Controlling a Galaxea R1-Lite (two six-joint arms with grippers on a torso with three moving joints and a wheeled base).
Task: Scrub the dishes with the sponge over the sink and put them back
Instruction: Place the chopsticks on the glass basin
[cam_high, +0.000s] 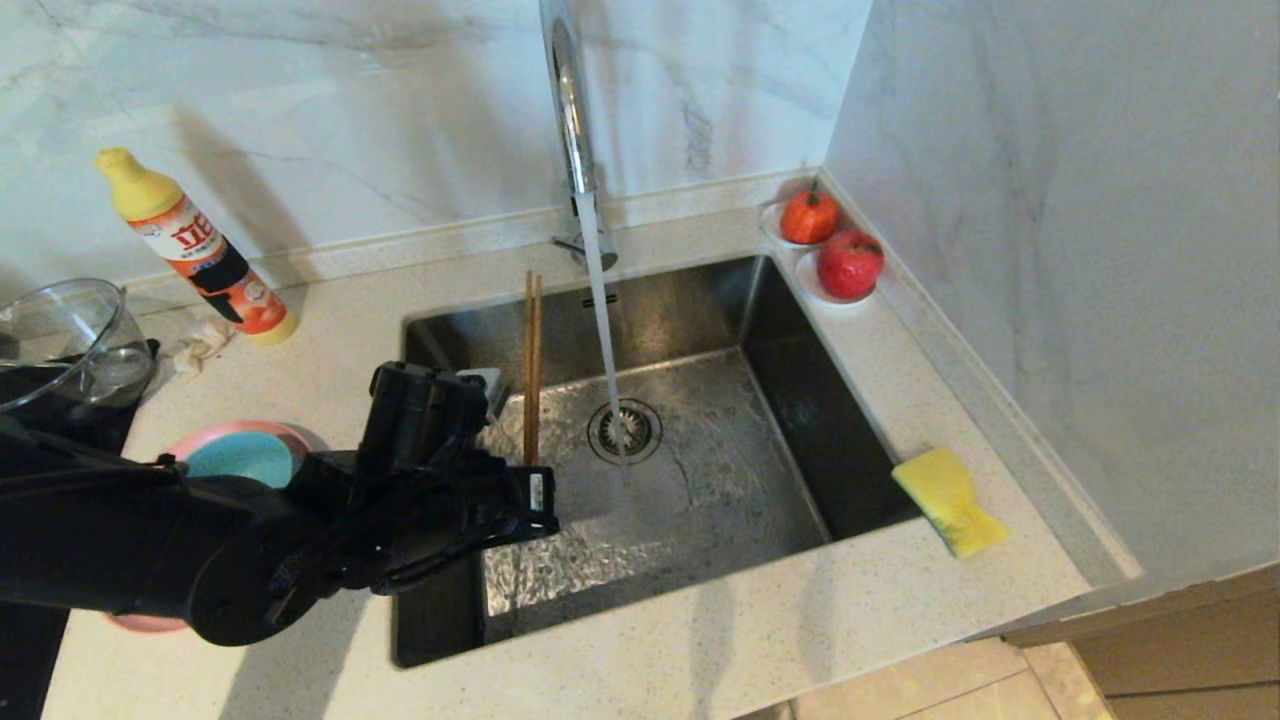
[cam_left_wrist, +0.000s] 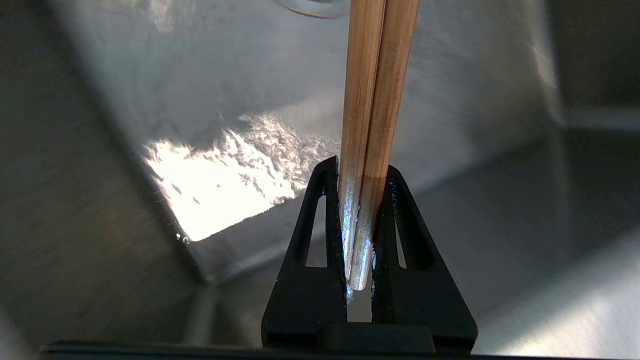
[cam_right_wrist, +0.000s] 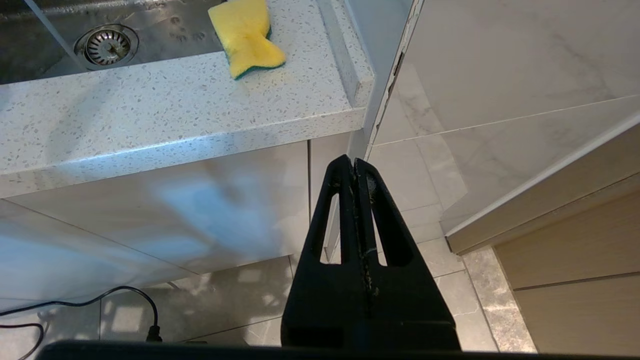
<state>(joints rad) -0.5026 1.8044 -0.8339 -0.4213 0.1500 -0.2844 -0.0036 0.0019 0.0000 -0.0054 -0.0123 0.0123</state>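
The left gripper is clamped tight on the metal-tipped ends of a pair of wooden chopsticks, holding them over the sink at about nine o'clock from the drain, beside the water running from the faucet. The pink plate with the blue bowl on it sits on the counter at nine o'clock from the sink, partly hidden by the arm. The yellow sponge lies on the counter at four o'clock from the drain, and the right gripper hangs fully closed and empty out past the counter's front edge, above counter height.
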